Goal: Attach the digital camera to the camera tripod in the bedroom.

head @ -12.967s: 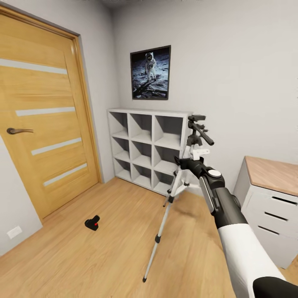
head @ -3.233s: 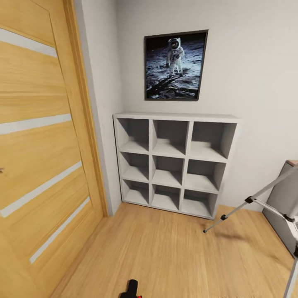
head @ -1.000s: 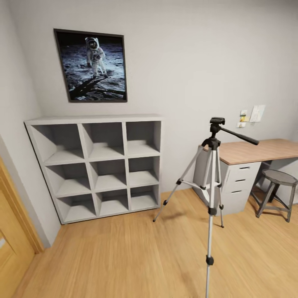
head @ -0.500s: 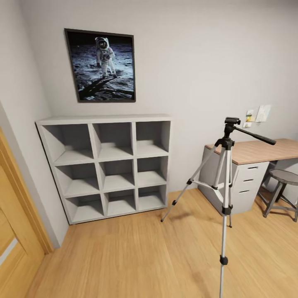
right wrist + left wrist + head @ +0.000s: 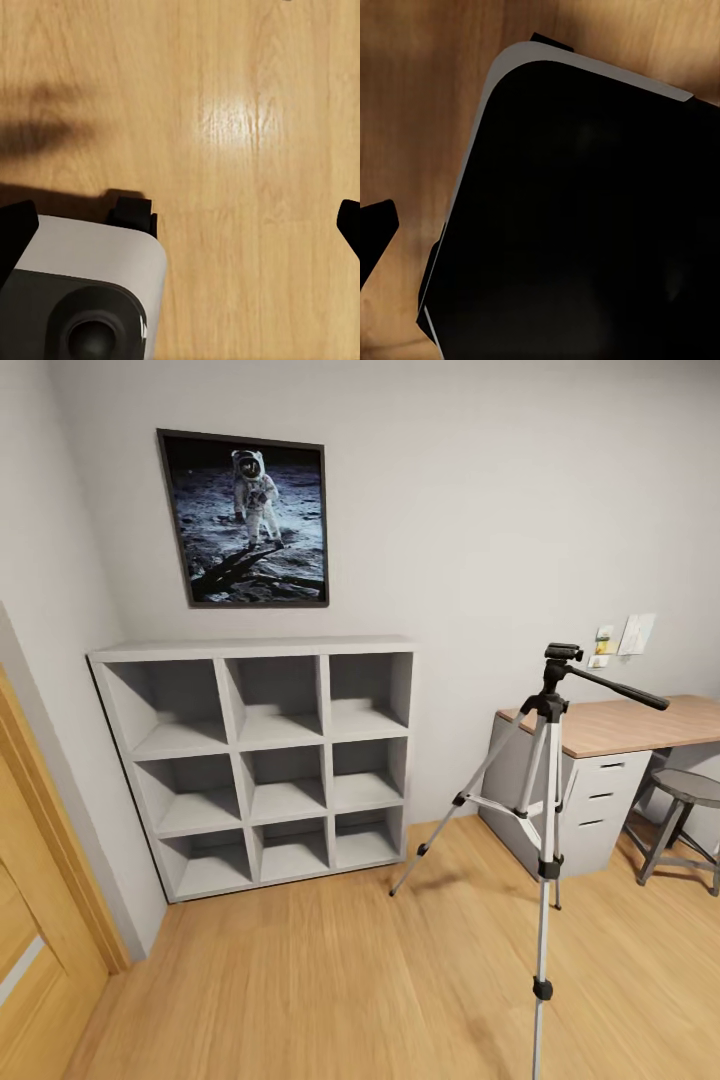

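Note:
The camera tripod (image 5: 547, 780) stands on the light wood floor at the right of the head view, silver legs spread, its black head (image 5: 561, 653) bare on top and its pan handle (image 5: 618, 692) pointing right. The digital camera is out of view. In the right wrist view my right gripper (image 5: 187, 232) is open over bare floor, one dark fingertip (image 5: 16, 229) at each side edge and nothing between. In the left wrist view one left fingertip (image 5: 375, 234) stands far to the side; the other is lost against my dark base (image 5: 585, 225).
White cube shelving (image 5: 260, 760) stands against the back wall under an astronaut poster (image 5: 250, 520). A desk with drawers (image 5: 600, 760) and a dark round stool (image 5: 685, 815) sit at the right. The oak door's frame (image 5: 50, 840) is at the left.
The head camera turned: the digital camera seen low on the floor 3.2 s ago has left the view, and the tripod now stands whole at the right. Almost no shift over the last half second.

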